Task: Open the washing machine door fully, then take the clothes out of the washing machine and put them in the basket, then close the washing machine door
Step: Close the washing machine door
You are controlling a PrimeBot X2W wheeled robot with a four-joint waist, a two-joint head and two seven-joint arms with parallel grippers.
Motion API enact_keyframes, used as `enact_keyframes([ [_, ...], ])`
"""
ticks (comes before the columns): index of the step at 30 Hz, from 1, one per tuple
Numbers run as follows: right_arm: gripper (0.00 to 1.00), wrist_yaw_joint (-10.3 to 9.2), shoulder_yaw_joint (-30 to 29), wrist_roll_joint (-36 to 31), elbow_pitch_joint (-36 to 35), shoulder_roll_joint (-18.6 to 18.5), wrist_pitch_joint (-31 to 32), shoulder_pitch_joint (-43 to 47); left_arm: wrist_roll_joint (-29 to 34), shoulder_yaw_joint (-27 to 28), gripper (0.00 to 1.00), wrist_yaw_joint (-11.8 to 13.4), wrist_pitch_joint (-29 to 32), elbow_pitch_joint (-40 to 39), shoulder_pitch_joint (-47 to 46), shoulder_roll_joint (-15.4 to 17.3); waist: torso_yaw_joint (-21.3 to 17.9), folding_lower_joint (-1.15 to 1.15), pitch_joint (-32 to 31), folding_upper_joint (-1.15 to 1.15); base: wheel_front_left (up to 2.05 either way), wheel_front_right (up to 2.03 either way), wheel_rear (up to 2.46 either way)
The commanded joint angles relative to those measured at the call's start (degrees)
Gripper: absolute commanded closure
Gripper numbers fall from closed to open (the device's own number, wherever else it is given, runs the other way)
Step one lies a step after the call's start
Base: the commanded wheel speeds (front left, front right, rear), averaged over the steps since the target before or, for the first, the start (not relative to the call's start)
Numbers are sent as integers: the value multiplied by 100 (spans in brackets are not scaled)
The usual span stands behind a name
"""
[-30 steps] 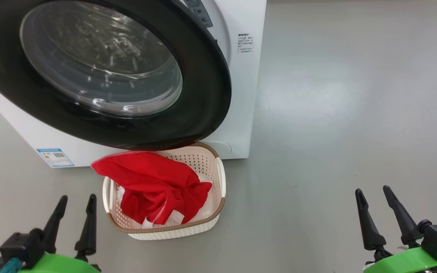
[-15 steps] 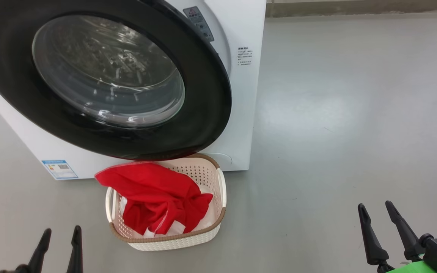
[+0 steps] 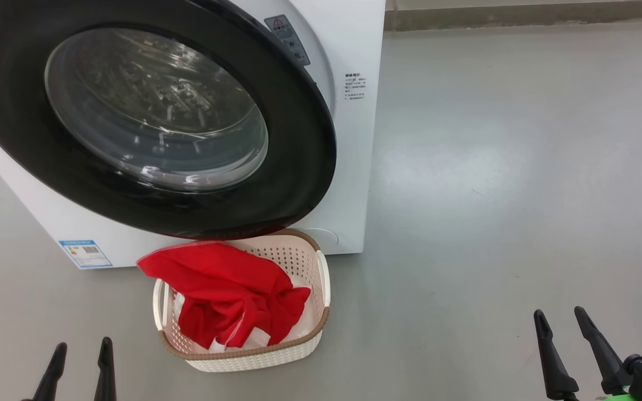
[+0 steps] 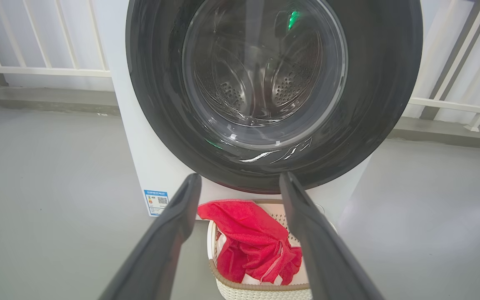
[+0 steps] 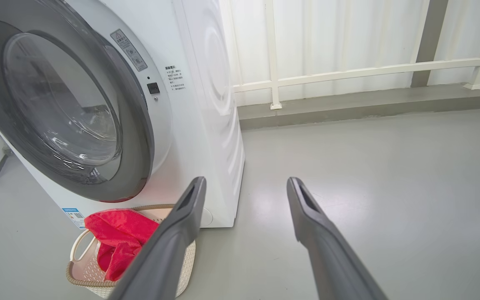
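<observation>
Low at the head view's bottom edge: left hand (image 3: 83, 345) and right hand (image 3: 559, 312), both open, fingers spread, holding nothing, well apart from all else. The whole view has shifted since a second ago, so the head moved, not the goods. Even so, the hands sit lower against the floor (image 3: 494, 195) than that shift explains, which reads as arms drawing back. Clothes (image 3: 226, 295) are heaped in the basket (image 3: 254, 352), one fold over its far-left rim. The basket stands just before the washing machine (image 3: 354, 167). Washing machine door (image 3: 154, 111) stands ajar, drum bare through the glass. Judgement: task not yet done, the door still has to be pushed shut.
</observation>
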Motion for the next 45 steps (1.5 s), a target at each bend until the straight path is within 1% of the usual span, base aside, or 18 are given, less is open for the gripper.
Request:
enact_keyframes([
  [1, 0, 37, 94, -9, -156, -103, -37, -127, 64, 233, 0, -32, -29, -176, -23, 84, 1, 0, 4, 0, 0, 0, 0],
  [15, 0, 37, 144, 36, -147, -41, -37, -282, 108, 198, 0, -32, -29, -210, -50, 15, 87, 0, 50, 0, 0, 0, 0],
  [16, 15, 37, 170, 42, -148, -34, -37, -316, 114, 186, 0, -32, -29, -216, -60, 3, 116, 0, 67, 0, 0, 0, 0],
  [17, 50, 37, 188, 50, -150, -25, -37, -358, 115, 183, 0, -32, -29, -224, -76, -14, 148, 0, 88, 0, 0, 0, 0],
  [19, 93, 37, 229, 62, -144, -6, -37, -469, 122, 159, 0, -32, -29, -246, -100, -52, 211, 0, 129, 0, 0, 0, 0],
  [20, 100, 37, 266, 66, -137, 2, -37, -534, 128, 144, 0, -32, -29, -252, -110, -72, 248, 0, 153, 0, 0, 0, 0],
  [29, 100, 37, 517, 106, 54, 92, -37, -1412, 61, -76, 0, -32, -29, -308, -297, -274, 826, 0, 459, 0, 0, 0, 0],
  [33, 100, 37, 600, 84, 225, 99, -37, -1885, 11, -272, 0, -32, -29, -310, -432, -322, 1086, 0, 645, 0, 0, 0, 0],
  [45, 100, 37, 948, 10, 867, -34, -37, -3381, -351, -845, 0, -32, -29, -225, -901, -365, 1712, 0, 1218, 0, 0, 0, 0],
])
